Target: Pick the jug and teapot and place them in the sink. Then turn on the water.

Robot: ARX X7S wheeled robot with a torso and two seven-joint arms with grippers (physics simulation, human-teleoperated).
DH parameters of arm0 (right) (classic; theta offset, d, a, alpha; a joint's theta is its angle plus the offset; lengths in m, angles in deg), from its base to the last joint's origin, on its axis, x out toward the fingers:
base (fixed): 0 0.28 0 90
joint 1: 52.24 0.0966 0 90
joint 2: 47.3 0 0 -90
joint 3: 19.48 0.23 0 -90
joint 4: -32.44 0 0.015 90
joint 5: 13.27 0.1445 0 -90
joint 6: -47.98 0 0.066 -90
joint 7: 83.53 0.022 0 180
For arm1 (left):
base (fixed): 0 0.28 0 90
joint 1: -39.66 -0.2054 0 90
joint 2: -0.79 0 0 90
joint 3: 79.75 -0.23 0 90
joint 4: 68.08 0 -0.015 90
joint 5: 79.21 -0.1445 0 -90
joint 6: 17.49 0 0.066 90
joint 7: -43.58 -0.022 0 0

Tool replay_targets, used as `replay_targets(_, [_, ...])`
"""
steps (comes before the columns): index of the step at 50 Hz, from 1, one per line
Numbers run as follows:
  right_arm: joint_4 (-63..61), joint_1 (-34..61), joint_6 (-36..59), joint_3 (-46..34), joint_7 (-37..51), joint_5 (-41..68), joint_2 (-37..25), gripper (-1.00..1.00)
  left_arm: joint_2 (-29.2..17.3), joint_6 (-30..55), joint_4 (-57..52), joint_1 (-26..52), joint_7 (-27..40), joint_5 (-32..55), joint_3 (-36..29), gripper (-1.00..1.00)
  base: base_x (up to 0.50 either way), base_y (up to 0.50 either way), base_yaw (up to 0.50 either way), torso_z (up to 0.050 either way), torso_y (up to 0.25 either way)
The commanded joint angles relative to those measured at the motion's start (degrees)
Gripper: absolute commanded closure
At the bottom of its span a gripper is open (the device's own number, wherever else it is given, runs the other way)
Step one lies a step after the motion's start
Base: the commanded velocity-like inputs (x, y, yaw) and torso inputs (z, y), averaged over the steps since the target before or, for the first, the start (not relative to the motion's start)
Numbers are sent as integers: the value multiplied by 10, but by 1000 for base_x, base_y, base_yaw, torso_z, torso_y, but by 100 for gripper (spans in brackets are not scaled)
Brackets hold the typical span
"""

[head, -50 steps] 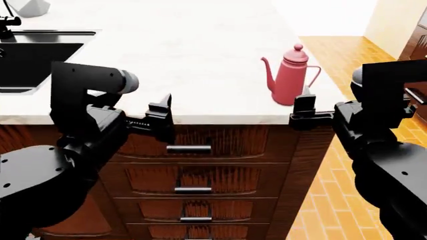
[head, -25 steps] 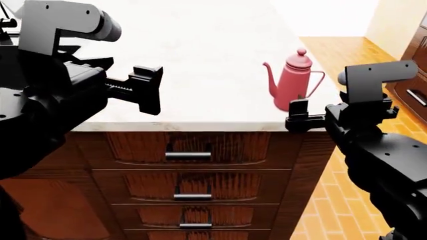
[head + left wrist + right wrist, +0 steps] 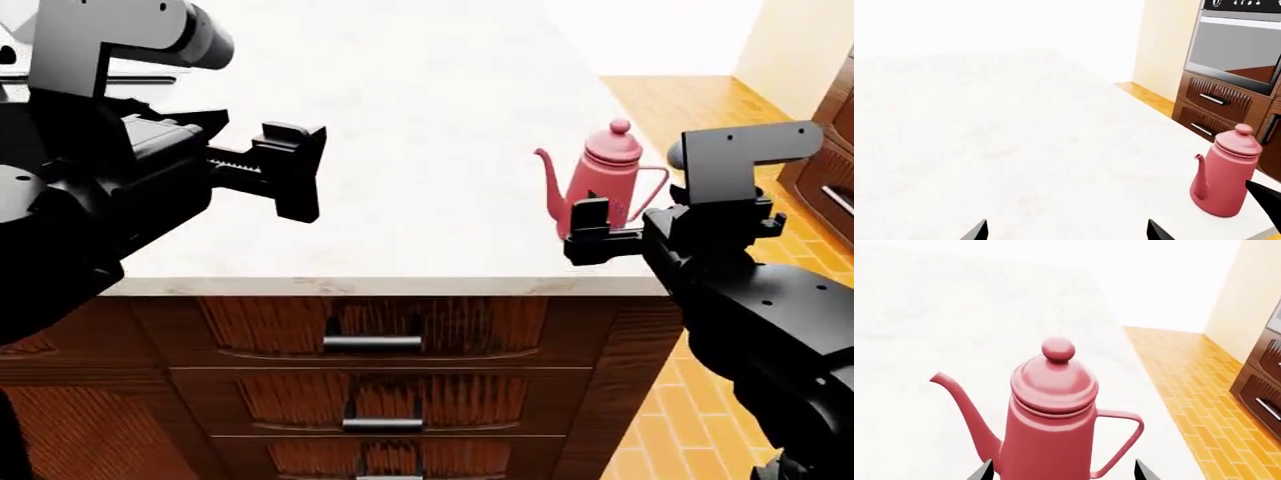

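Observation:
The pink-red teapot (image 3: 603, 185) stands upright near the right front corner of the white counter (image 3: 400, 120), spout pointing left. My right gripper (image 3: 590, 232) is open just in front of it. In the right wrist view the teapot (image 3: 1051, 425) fills the space ahead of the right gripper (image 3: 1064, 472), its body not between the tips. My left gripper (image 3: 294, 170) hovers open over the counter's left part, far from the teapot (image 3: 1224, 180); nothing sits in the left gripper (image 3: 1067, 232). The jug and the water are out of view. Only a dark sliver of the sink (image 3: 134, 78) shows behind my left arm.
Wooden drawers with metal handles (image 3: 374, 345) run under the counter's front edge. Orange brick floor (image 3: 694, 100) lies to the right of the counter. An oven and dark drawer fronts (image 3: 1227, 75) stand beyond the teapot in the left wrist view.
My left arm has risen from below the counter's edge to above its surface. The right gripper has moved slightly closer to the teapot. The head view has shifted and most of the sink is now hidden.

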Motion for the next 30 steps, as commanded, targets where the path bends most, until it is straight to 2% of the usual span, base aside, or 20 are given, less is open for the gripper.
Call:
replay_targets(1, [9, -2, -3, 0, -1, 6, 5, -100, -3, -14, -1, -6, -13, -11, -8, -100, 172, 0, 0, 0, 0])
replay_targets(10, [33, -9, -31, -12, 0, -4, 16, -100, -8, -21, -4, -9, -15, -9, -12, -100, 0, 0, 0, 0, 0])
replay_targets(30, [210, 40, -171, -84, -26, -74, 29, -100, -12, -38, -6, -16, -32, -17, -21, -100, 0, 0, 0, 0, 0])
